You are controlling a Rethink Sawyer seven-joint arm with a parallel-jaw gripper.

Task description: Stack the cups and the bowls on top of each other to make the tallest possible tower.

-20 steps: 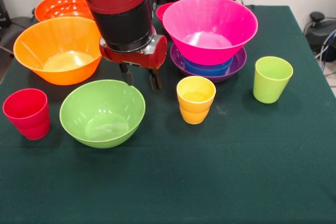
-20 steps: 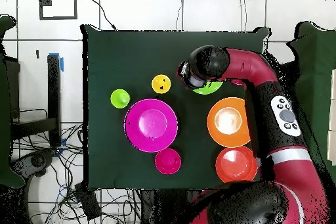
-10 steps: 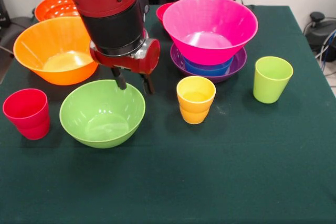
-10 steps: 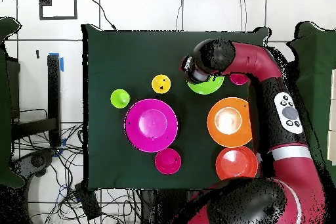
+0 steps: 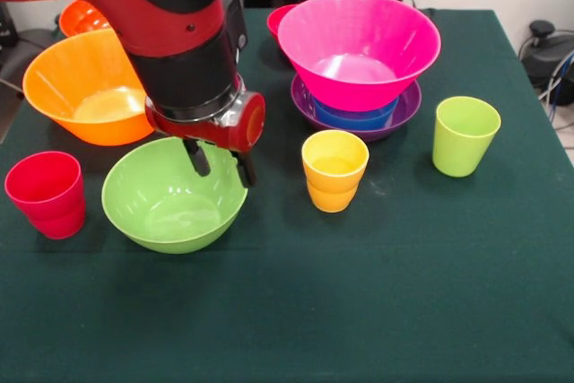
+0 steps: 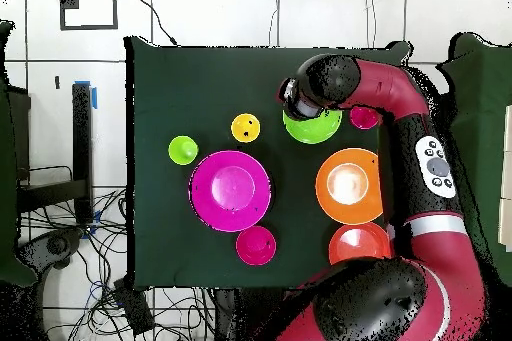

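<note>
Large glossy pink plastic bowl [image 5: 359, 49] sits nested over a small blue bowl [image 5: 355, 117] in the medium purple bowl [image 5: 395, 114] at the far middle of the green-clothed surface [image 5: 404, 293]. Medium lime green plastic bowl [image 5: 170, 199] sits near left. Gripper [image 5: 220, 164] hangs open, its fingers straddling that bowl's right rim. Judgement: light, stiff, slick; pinch the thin rim wall.
</note>
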